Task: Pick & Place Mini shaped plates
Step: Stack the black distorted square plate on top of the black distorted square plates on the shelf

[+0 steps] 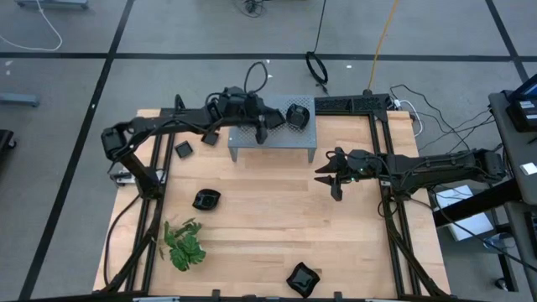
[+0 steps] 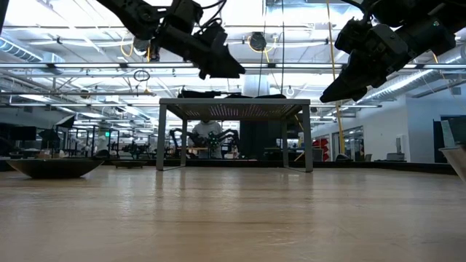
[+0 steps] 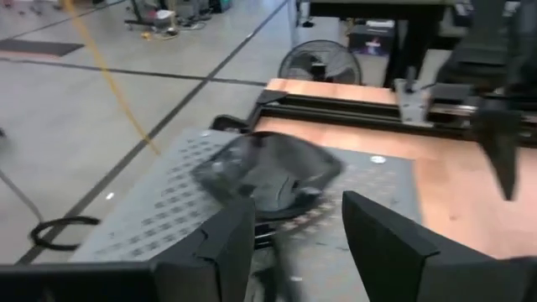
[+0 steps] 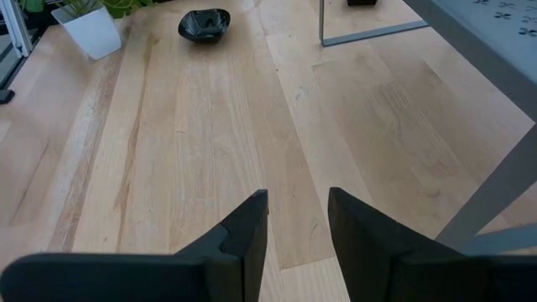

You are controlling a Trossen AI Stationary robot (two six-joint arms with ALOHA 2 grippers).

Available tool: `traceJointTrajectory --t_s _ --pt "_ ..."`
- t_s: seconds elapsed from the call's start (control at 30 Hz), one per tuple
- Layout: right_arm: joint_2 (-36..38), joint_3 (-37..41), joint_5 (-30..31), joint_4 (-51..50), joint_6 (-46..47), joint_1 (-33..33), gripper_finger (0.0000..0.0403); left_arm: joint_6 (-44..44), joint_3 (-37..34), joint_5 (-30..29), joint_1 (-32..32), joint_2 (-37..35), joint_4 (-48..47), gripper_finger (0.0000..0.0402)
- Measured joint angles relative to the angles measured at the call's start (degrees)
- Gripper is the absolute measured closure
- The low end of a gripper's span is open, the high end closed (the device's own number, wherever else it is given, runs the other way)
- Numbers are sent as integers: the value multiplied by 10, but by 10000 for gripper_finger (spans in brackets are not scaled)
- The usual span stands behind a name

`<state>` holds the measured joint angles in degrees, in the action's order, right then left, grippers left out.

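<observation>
High view shows us mini shaped plates (image 1: 297,115) on the grey perforated stand (image 1: 243,139), with four more on the wooden table (image 1: 268,210): two (image 1: 182,150) left of the stand, one (image 1: 205,200) near the green sprig (image 1: 185,245), one (image 1: 303,278) at the near edge. Our left gripper (image 1: 263,127) hovers over the stand, fingers apart, empty. Our right gripper (image 1: 333,175) hangs above bare wood right of the stand, fingers parted, holding nothing. From the left wrist, a plate on the stand is blurred.

No text, label, brand, number or sign can be read in any of the four views, neither on the things nor in the room behind.
</observation>
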<state>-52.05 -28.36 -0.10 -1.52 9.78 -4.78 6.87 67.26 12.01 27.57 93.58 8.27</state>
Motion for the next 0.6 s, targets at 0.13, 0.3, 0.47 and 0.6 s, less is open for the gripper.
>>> traceJointTrajectory --t_s 0.13,0.3,0.47,0.6 --pt "0 0 0 0 0 0 287 -3 0 0 -35 0 0 215" --pt "0 0 0 0 5 0 287 -26 0 1 -92 0 -22 215" --pt "0 0 0 0 0 0 287 -54 0 2 -147 -12 -92 215" --pt "0 0 0 10 0 0 287 -78 0 1 -181 -45 -164 215"
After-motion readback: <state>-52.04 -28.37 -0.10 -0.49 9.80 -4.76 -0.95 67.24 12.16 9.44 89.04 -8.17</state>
